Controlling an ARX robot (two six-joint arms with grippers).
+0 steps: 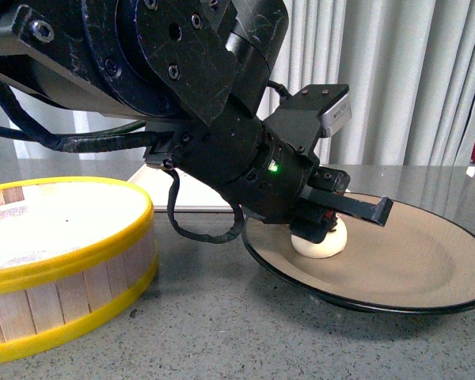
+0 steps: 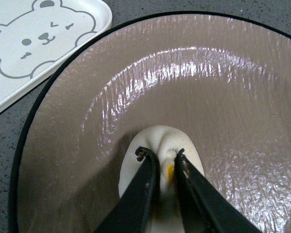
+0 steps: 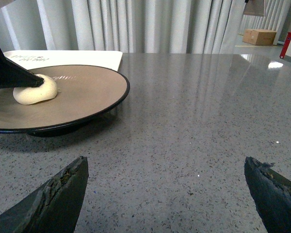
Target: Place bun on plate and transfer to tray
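Bright, even indoor light throughout. Rippled white glare crosses the shallow round beige-tan plate with a black rim (image 2: 199, 63); the speckled grey stone tabletop (image 3: 194, 121) carries a sheen. Soft shadow lies beside the small white pleated bun (image 2: 159, 137). Front view: the yellow-rimmed wooden steamer basket (image 1: 103, 273) washes out white inside.

Not much to read here, honestly. The tray (image 2: 94, 17) has a gray line-drawn bear face (image 2: 39, 36) and no words near it. From the right wrist camera, its dark lettering (image 3: 34, 58) is too small to make out.
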